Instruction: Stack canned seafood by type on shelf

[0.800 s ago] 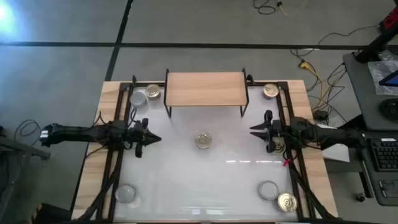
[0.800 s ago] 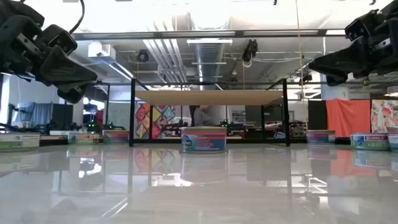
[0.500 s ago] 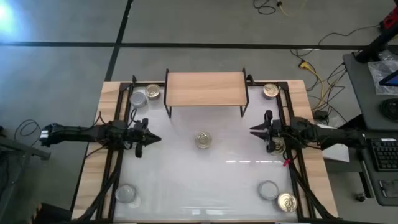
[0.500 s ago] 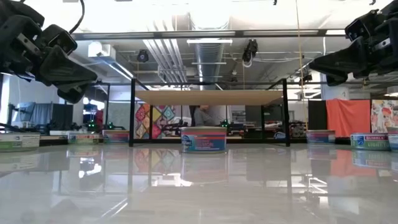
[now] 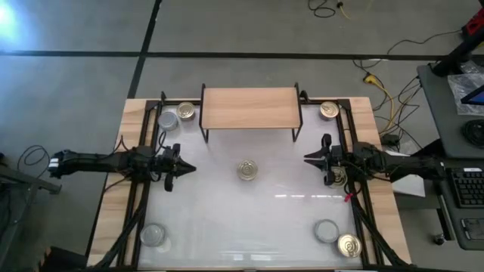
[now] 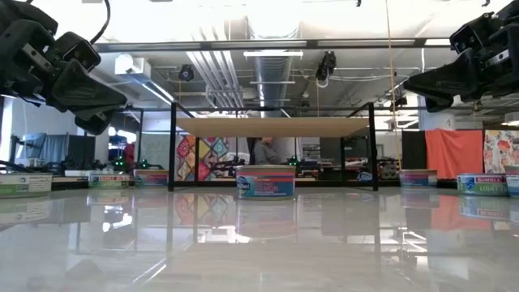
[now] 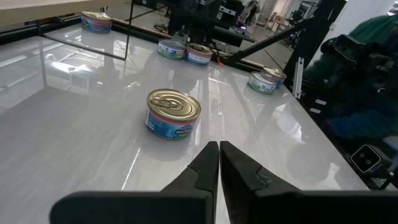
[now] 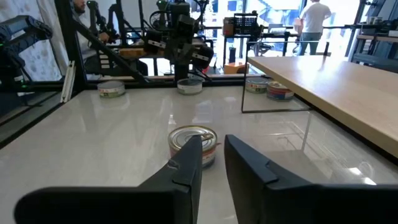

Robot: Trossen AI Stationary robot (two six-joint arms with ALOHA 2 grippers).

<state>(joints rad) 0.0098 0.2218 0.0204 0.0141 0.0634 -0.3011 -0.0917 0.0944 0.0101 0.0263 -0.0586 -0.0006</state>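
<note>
Canned seafood scattered around the shelf [image 5: 249, 106], none on its wooden top yet, so no stacking begun. Gold-lidded tin [image 5: 246, 170] alone in front of the shelf, midway between both arms, probably the easiest first pick. Silver tin [image 5: 167, 119] and gold tin [image 5: 185, 112] just beside the shelf's left end; another gold tin [image 5: 328, 110] off its right end. Far in front of the shelf, near the table edge: one silver tin [image 5: 153, 234] to the left, a silver and gold pair [image 5: 338, 239] to the right. Left gripper [image 5: 184, 169] in front of the shelf's left end, fingers clenched, empty. Right gripper [image 5: 310, 158] in front of the right end, fingers a narrow slit apart, grasping nothing, pointed at the middle tin.
</note>
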